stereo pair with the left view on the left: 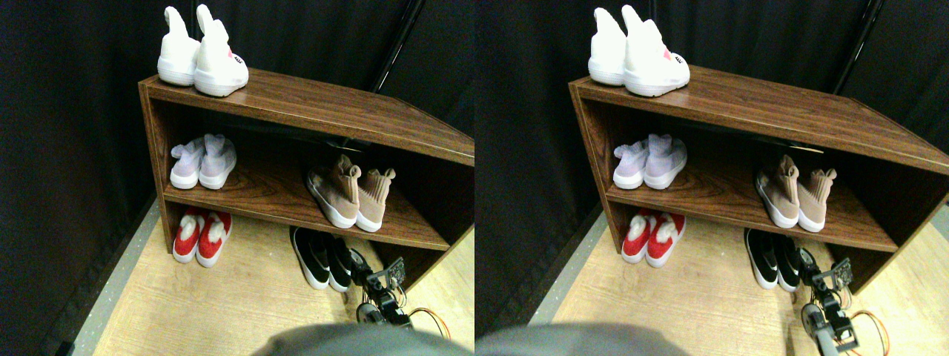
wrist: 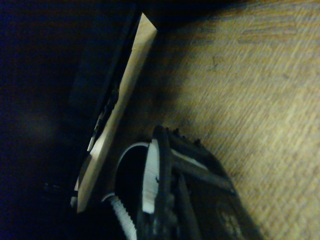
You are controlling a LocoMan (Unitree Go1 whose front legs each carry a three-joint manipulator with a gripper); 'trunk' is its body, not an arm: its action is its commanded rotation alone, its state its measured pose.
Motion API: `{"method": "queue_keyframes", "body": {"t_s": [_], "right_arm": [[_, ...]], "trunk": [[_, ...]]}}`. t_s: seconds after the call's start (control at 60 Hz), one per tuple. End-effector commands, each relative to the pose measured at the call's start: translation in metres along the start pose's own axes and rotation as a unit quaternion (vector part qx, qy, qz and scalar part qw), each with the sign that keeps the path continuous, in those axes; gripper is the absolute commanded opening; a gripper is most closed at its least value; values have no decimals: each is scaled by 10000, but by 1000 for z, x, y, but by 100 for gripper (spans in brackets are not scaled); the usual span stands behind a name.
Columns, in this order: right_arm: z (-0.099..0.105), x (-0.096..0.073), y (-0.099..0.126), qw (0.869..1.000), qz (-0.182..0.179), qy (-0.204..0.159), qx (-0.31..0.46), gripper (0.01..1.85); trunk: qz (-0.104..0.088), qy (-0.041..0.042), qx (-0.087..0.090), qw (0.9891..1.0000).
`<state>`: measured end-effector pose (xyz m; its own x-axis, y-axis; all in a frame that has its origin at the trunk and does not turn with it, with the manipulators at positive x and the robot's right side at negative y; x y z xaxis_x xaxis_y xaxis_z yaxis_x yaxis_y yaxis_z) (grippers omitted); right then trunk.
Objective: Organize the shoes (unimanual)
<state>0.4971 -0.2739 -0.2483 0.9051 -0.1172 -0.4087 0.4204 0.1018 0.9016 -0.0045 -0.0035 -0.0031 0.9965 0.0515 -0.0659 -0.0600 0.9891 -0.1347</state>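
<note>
Black low slip-ons (stereo pair with the left view on the left: 322, 259) with white soles, side by side on the floor (stereo pair with the left view on the left: 222, 304) beneath the rack (stereo pair with the left view on the left: 334, 100), under the right end of its lower shelf. Probably light and soft in the upper, stiffer along the rubber sole. Best taken at the heel collar or across the sole edge, where a squeeze should not just fold the fabric.

Right gripper (stereo pair with the left view on the left: 363, 273) low at the rack's right side, right up against the outer black shoe. Cannot tell from either view whether open, closed or gripping anything. In the wrist view, only a ribbed white sole edge (wrist: 150, 175) close beside the dark jaw frame.

Elsewhere on the rack:
- tan sock-shoes (stereo pair with the left view on the left: 348, 194) on the middle shelf, right
- pale lilac pair (stereo pair with the left view on the left: 202, 162) on the same shelf, left
- white pair (stereo pair with the left view on the left: 202, 55) on top
- red pair (stereo pair with the left view on the left: 200, 236) beneath, left
</note>
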Motion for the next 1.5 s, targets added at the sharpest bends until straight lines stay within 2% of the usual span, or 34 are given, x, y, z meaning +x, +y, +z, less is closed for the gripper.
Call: {"method": "queue_keyframes", "body": {"t_s": [0.017, 0.133, 0.15, 0.183, 0.333, 0.367, 0.417, 0.467, 0.5, 0.567, 0.6, 0.65, 0.7, 0.75, 0.8, 0.95, 1.067, 1.2, 1.433, 1.467, 1.5], "right_arm": [[-4, 2, 3, 9998, 90, 173, -33, 6], [2, 1, 5, 9999, 98, -4, -85, 6], [5, 1, 5, 9999, 121, -25, -94, 6], [9, -1, 7, 9998, 119, -76, -109, 6], [20, -9, 14, 9996, 242, -52, -150, 6], [23, -10, 15, 9992, 360, -79, -163, 6], [27, -14, 18, 9984, 386, -309, -270, 6], [30, -15, 20, 9979, 501, -301, -286, 6], [31, -22, 25, 9960, 703, -352, -430, 6], [35, -28, 31, 9940, 884, -282, -580, 6], [37, -31, 34, 9928, 1034, -132, -594, 6], [39, -36, 37, 9916, 1098, -146, -668, 6], [41, -52, 43, 9895, 1201, -175, -787, 6], [41, -59, 45, 9885, 1254, -128, -835, 6], [41, -71, 48, 9871, 1402, 90, -763, 6], [41, -100, 52, 9805, 1624, 76, -1101, 6], [41, -126, 56, 9785, 1773, 159, -1046, 6], [38, -141, 60, 9723, 2030, 260, -1126, 6], [31, -167, 70, 9645, 2245, 461, -1311, 6], [30, -171, 72, 9622, 2309, 623, -1300, 6], [29, -173, 73, 9601, 2376, 632, -1331, 6]], "trunk": [[89, 112, -72, 9999], [89, 112, -72, 9999], [28, 98, -26, 9999], [28, 98, -26, 9999], [-42, 67, 31, 10000], [-66, 57, 54, 9999], [-91, 41, 75, 9999], [-120, 28, 100, 9999], [-141, 10, 116, 9998], [-175, -14, 139, 9997], [-187, -34, 146, 9997], [-201, -55, 153, 9997], [-224, -95, 156, 9996], [-241, -141, 166, 9995], [-261, -178, 166, 9994], [-296, -281, 151, 9991], [-324, -358, 134, 9987], [-357, -423, 122, 9984], [-378, -481, 108, 9981], [-382, -490, 104, 9980], [-384, -496, 102, 9980]]}}
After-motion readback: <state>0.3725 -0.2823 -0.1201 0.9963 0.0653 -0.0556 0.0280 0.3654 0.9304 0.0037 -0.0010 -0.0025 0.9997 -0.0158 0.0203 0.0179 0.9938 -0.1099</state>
